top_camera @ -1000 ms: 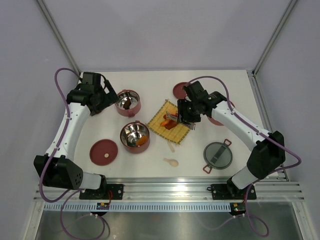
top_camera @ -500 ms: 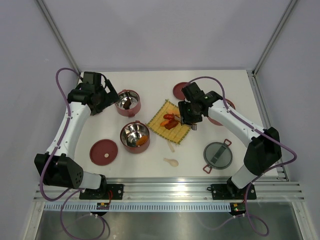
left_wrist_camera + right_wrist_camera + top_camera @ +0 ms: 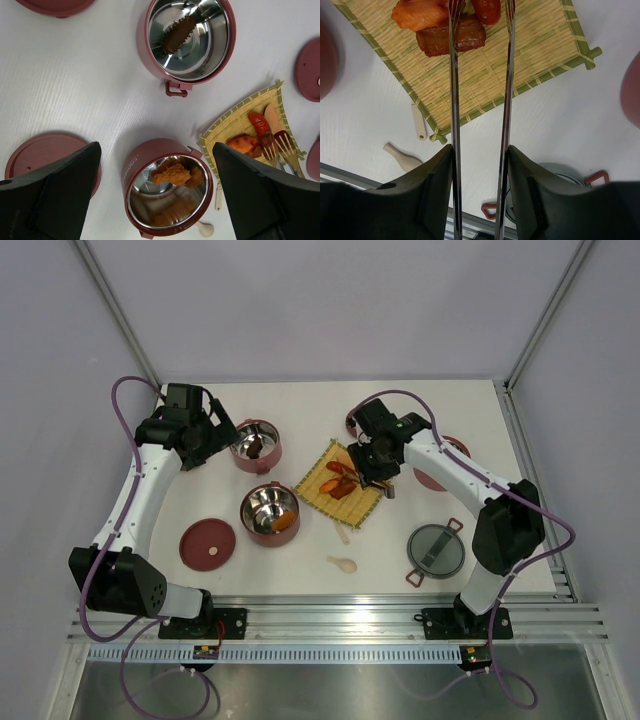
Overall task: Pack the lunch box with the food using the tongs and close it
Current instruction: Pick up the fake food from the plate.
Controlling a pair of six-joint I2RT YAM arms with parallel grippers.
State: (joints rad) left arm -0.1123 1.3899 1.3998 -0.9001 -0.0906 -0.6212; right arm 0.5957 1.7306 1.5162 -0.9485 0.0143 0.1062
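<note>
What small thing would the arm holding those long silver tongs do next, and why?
Probably squeeze the long silver metal tongs shut: their tips seem to sit either side of the red-orange toy sausage on the yellow woven mat, not yet pinching it.

**Layout of the Table**

The mat (image 3: 540, 45) is laid at mid-table, and several food pieces (image 3: 250, 140) are grouped on it. Two tiers are set to its left: the far tier (image 3: 256, 446), in which one piece is lodged, and the near tier (image 3: 270, 512), in which another is laid. A disc lid (image 3: 207, 543) is placed left of the near tier, and a second (image 3: 353, 420) behind the mat. The spoon (image 3: 342, 563) is found before the mat, the top lid (image 3: 436, 550) to its right. The tongs (image 3: 452, 100) are gripped by the right gripper (image 3: 480, 165), their tips brought over the mat's food.
</note>
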